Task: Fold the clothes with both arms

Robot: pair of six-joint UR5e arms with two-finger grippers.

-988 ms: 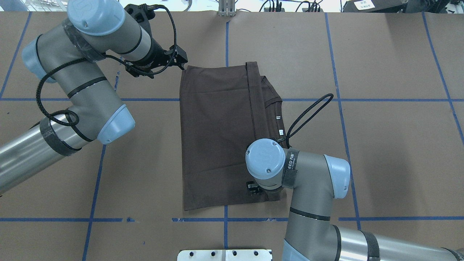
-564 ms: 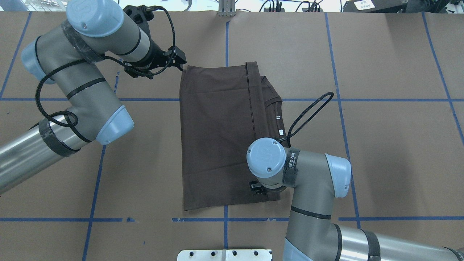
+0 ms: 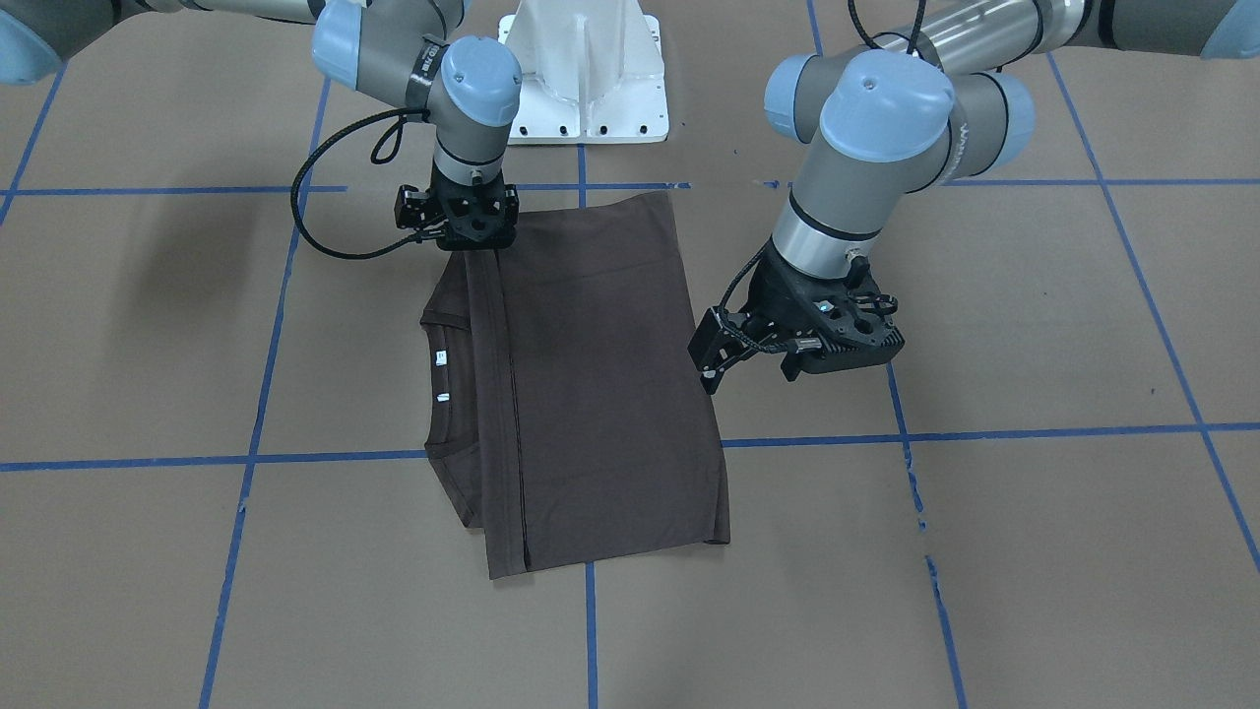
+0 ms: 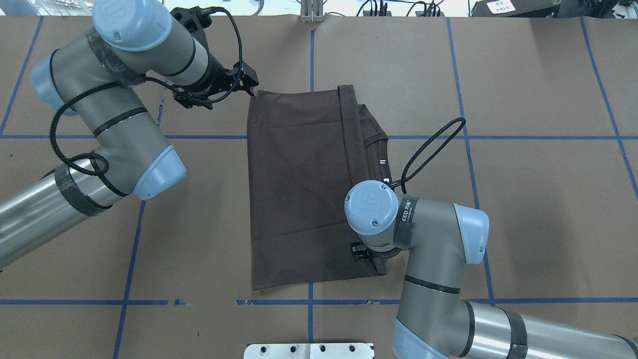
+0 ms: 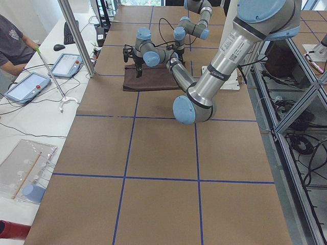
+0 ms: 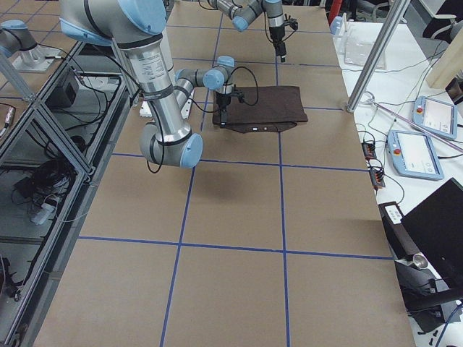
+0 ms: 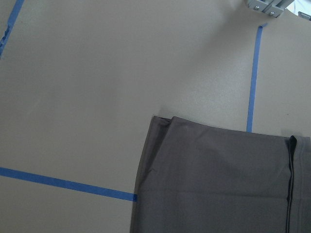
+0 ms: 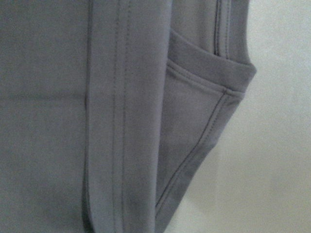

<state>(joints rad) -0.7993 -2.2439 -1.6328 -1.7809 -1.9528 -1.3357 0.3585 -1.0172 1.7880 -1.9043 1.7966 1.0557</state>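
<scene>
Right pincer (image 3: 476,236) at T-shirt (image 3: 591,394) corner; overhead half-hidden.

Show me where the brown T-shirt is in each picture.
Front-facing: the T-shirt lies flat at centre.
Overhead: centre.
Exterior left: small, near the top, left of centre.
Exterior right: small, upper middle.
Left wrist: lower right.
Right wrist: fills the left and middle.
Shared landmark: its white neck tags, also seen overhead.
</scene>
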